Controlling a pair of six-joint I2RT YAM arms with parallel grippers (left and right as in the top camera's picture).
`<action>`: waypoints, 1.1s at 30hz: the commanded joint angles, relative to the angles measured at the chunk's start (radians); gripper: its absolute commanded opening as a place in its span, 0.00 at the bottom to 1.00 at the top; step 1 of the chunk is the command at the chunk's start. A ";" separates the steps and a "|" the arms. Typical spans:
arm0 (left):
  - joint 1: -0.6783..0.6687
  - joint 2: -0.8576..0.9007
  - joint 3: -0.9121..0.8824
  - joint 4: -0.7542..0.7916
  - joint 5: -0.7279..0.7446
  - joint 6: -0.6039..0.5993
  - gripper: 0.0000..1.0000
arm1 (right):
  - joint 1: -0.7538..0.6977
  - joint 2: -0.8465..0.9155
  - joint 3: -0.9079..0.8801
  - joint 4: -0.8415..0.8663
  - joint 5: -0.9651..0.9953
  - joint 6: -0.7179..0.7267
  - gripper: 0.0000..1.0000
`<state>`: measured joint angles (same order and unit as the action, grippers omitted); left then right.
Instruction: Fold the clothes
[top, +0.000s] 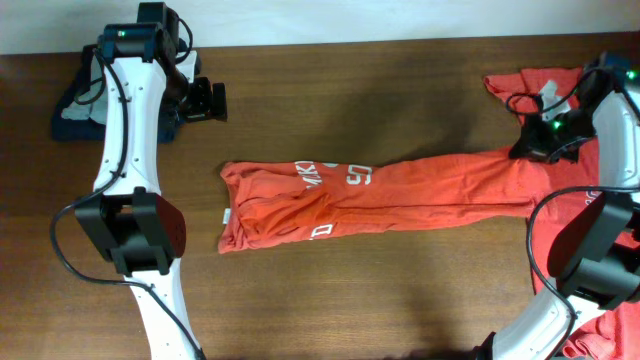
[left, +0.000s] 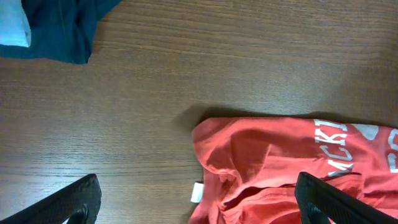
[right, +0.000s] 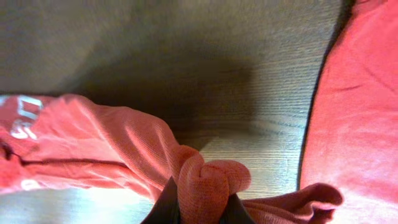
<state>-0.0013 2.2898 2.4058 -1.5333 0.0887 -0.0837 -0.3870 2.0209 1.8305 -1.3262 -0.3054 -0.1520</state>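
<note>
Jaws of the right gripper (right: 199, 210) pinch a bunched end of the orange-red T-shirt (top: 380, 195), holding it stretched long across mid-table, likely to flatten it for folding. Farther left, the left gripper (left: 202, 204) hangs spread over bare wood near the shirt's free end, seemingly ready to grasp. Dark blue cloth (top: 75, 112) lies beyond.

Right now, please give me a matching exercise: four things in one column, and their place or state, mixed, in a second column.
1. long orange-red cotton T-shirt with white lettering
2. crumpled dark blue cloth
3. left gripper
4. right gripper

A. shut on bunched fabric
B. at the table's far left corner
C. open, holding nothing
D. stretched across the table's middle

Pairs: 1-D, 2-B, 3-C, 4-A.
</note>
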 joint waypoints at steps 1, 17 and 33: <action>0.000 -0.010 -0.006 -0.001 -0.007 0.002 0.99 | 0.037 -0.005 0.037 -0.006 -0.009 0.080 0.04; 0.000 -0.010 -0.006 -0.001 -0.007 0.002 0.99 | 0.426 -0.004 0.040 0.013 0.091 0.362 0.04; 0.000 -0.011 -0.006 -0.001 -0.007 0.002 0.99 | 0.777 0.063 0.017 0.151 0.187 0.536 0.04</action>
<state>-0.0013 2.2898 2.4058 -1.5333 0.0883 -0.0837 0.3485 2.0418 1.8450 -1.1835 -0.1436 0.3477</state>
